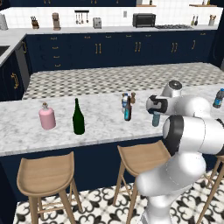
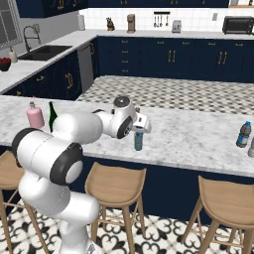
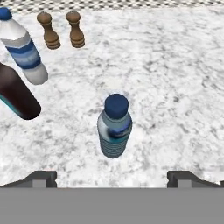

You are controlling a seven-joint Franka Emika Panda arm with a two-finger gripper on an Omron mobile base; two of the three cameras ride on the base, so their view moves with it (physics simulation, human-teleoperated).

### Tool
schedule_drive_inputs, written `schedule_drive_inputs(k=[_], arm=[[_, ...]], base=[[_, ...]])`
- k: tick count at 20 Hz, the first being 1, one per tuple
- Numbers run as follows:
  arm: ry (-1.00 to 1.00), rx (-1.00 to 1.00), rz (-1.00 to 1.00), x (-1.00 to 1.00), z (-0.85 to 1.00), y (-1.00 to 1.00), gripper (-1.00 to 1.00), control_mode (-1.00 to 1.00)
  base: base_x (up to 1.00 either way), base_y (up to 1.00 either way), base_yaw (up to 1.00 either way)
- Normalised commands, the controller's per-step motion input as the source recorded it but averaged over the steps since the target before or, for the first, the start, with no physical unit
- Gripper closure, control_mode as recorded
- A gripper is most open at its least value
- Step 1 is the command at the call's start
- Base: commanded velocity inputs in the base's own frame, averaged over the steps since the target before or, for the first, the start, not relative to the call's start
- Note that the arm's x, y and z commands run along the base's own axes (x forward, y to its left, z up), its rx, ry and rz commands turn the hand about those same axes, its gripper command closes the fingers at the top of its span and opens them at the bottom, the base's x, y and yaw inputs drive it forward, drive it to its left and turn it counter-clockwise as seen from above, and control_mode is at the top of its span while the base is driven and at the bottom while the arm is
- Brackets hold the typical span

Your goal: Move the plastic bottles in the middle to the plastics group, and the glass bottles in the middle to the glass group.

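two brown shakers (image 3: 61, 29) behind teal bottle (image 3: 113, 131), open claw (image 3: 113, 177) above

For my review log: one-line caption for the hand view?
Open jaws above a teal bottle on the marble counter, shakers behind.

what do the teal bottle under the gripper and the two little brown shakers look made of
The teal bottle looks like translucent ribbed plastic with an opaque dark blue cap. The brown shakers look like turned wood with a matte finish, though painted plastic can't be excluded.
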Motion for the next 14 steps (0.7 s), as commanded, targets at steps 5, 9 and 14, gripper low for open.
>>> schedule_drive_inputs(k=[5, 9, 14], arm=[[0.00, 0.00, 0.00, 0.22, -0.18, -0.12, -1.00, -1.00], [0.00, 0.00, 0.00, 0.23, -0.19, -0.10, -1.00, -1.00], [0.00, 0.00, 0.00, 0.18, -0.26, 0.00, -1.00, -1.00]], base=[[0.00, 0.00, 0.00], [0.00, 0.00, 0.00], [0.00, 0.00, 0.00]])
